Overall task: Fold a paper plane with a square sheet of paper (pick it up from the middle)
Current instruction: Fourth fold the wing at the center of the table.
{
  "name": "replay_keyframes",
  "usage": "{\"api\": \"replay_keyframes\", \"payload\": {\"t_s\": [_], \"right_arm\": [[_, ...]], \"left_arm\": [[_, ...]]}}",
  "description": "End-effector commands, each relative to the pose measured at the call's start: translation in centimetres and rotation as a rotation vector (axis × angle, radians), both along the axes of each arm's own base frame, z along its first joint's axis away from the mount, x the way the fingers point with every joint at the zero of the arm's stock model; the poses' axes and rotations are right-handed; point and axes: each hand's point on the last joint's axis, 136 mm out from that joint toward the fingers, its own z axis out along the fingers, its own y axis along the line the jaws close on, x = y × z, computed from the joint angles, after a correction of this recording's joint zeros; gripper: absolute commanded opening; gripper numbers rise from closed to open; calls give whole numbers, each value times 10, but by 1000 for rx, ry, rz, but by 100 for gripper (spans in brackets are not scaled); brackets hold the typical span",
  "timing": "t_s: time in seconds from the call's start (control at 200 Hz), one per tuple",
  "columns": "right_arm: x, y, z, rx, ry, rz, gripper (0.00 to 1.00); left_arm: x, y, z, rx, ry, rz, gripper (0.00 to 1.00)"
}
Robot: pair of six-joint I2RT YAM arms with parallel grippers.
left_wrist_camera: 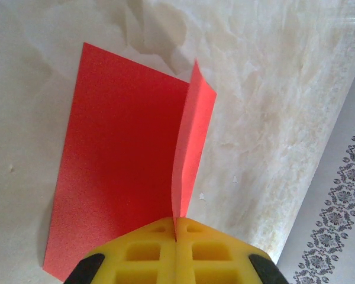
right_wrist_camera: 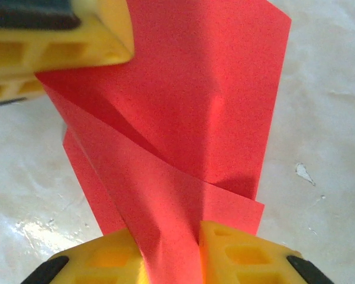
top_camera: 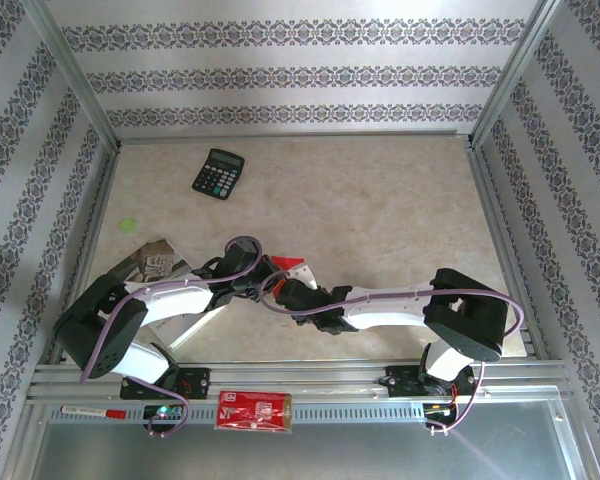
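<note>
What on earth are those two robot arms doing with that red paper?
Two robot arms are folding a square sheet of paper, bright red, near the table's front edge. The left end effector is shut on a flap it holds standing up, while the rest lies flat. The right end effector has another part of the same sheet lying between its fingers. The folding looks far from finished. A black calculator sits untouched at the far left.

left pincer (left_wrist_camera: 176,232) clamped, right pincer (right_wrist_camera: 169,245) part open
</note>
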Motion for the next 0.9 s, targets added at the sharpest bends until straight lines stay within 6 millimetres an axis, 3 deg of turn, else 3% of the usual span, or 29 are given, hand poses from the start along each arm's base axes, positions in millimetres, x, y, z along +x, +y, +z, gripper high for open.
{"api": "replay_keyframes", "payload": {"t_s": [0.0, 0.14, 0.64, 0.899], "right_arm": [[1, -6, 6, 8, -17, -17, 23], [2, -2, 7, 13, -17, -11, 28], [9, 8, 15, 20, -37, 0, 28], [8, 4, 12, 12, -29, -10, 23]], "left_arm": [[0, -2, 7, -13, -12, 20, 0], [-1, -2, 4, -11, -8, 18, 0], [-2, -2, 2, -17, -3, 16, 0], [-2, -3, 3, -18, -5, 15, 0]]}}
